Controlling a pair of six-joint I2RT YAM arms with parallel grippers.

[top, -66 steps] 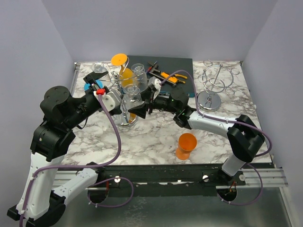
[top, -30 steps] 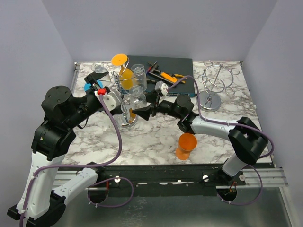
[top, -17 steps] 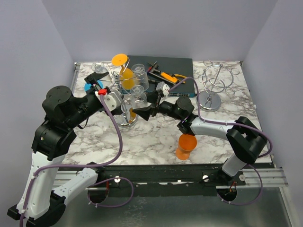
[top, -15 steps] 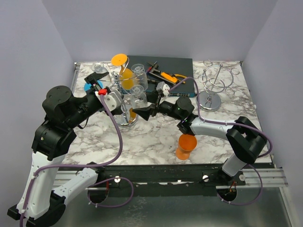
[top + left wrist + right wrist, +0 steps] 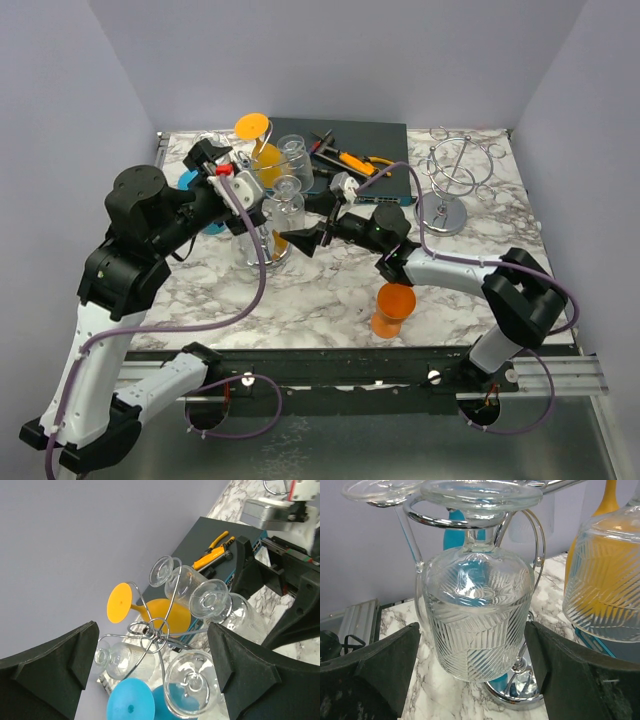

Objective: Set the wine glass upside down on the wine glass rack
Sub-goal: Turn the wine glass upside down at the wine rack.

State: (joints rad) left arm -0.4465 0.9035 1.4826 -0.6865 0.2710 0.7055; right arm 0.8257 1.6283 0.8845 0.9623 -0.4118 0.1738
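your right end effector is released, straddling the wine glass without touching it; glass hangs upside down on the rack. left end effector also released.

The clear, chevron-ribbed wine glass hangs upside down and straight, its stem passing through a chrome wire ring of the wine glass rack, its foot resting flat on that ring, bowl above the rack's base
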